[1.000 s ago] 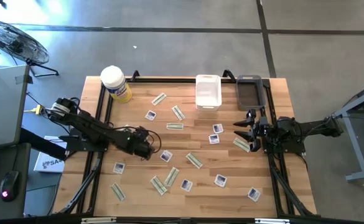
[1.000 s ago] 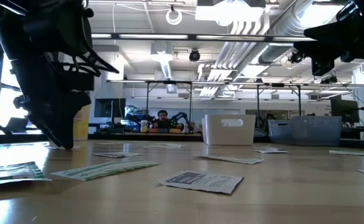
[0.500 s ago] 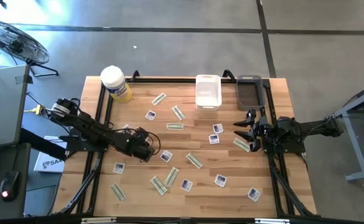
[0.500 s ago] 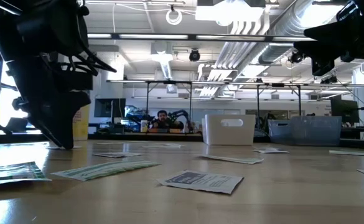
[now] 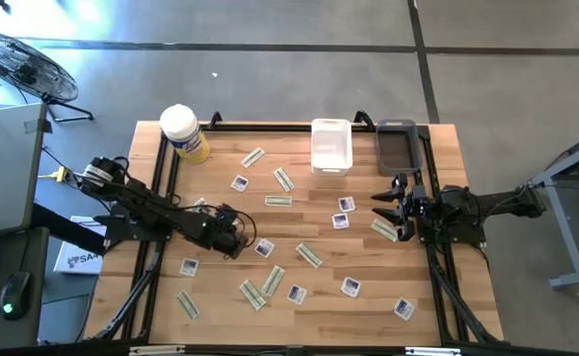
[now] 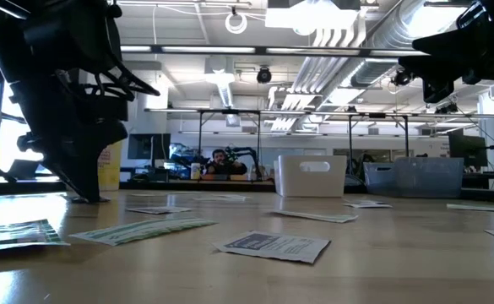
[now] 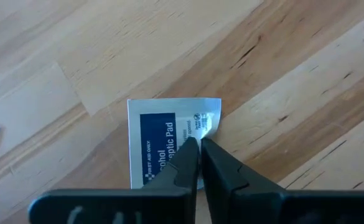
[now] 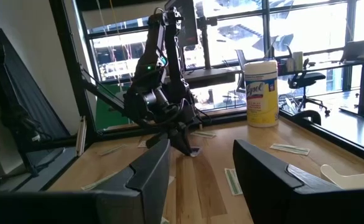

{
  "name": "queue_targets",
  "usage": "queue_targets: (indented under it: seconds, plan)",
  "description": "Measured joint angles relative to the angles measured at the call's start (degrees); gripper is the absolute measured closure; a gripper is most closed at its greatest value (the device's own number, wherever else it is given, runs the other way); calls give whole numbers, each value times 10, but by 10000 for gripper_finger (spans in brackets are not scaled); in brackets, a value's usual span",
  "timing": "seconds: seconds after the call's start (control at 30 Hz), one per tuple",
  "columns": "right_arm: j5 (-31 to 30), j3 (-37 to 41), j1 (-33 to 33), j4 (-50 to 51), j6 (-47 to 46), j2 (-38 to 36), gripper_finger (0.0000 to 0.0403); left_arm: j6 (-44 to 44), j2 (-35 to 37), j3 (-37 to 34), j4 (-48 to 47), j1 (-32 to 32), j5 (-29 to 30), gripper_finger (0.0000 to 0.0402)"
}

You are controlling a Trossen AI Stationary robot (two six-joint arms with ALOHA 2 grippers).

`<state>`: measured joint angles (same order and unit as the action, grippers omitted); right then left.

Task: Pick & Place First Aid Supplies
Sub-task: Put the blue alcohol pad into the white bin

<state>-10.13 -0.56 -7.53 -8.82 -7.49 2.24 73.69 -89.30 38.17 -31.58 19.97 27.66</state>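
Note:
The first aid supplies lie flat and scattered on the wooden table (image 5: 437, 138): white square packets with blue marks (image 5: 344, 205) and pale-green strips (image 5: 309, 255). My left gripper (image 5: 240, 237) is at the table's left-middle, slanting down, shut on one white-and-blue packet (image 7: 163, 143); in the low view its tip (image 6: 86, 196) reaches the tabletop. Held above the table's right edge, my right gripper (image 5: 390, 208) is open with nothing between its fingers (image 8: 197, 174). My left gripper pinches the white-and-blue packet between its two fingertips (image 7: 188, 158) at one edge, near a corner (image 7: 208, 119). The fingers slant down onto it from above. That edge is puckered up at the fingertips; the remainder of the packet lies flat on the table.
A yellow tub with a white lid (image 5: 184, 133) stands at the far left corner. A white bin (image 5: 331, 145) and a grey bin (image 5: 397, 146) sit at the far edge. Loose packets lie around both grippers. A person (image 6: 219, 162) sits in the room beyond.
My left gripper has stayed in place over the packet, and its fingers have shut on the packet's edge. The packet stays on the table.

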Motion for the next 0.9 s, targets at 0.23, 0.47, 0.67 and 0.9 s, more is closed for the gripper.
queue_targets:
  seconds: [0.23, 0.47, 0.67, 0.9]
  plan:
    - [0, 0, 0, 0, 0, 0, 233, -38, -2, 28, -19, -1, 7, 394]
    - [0, 0, 0, 0, 0, 0, 233, -127, -3, 90, -7, -1, 49, 394]
    - [0, 0, 0, 0, 0, 0, 233, -234, -2, 132, 59, -30, 76, 394]
    - [0, 0, 0, 0, 0, 0, 233, -420, -2, 156, 233, -122, 30, 394]
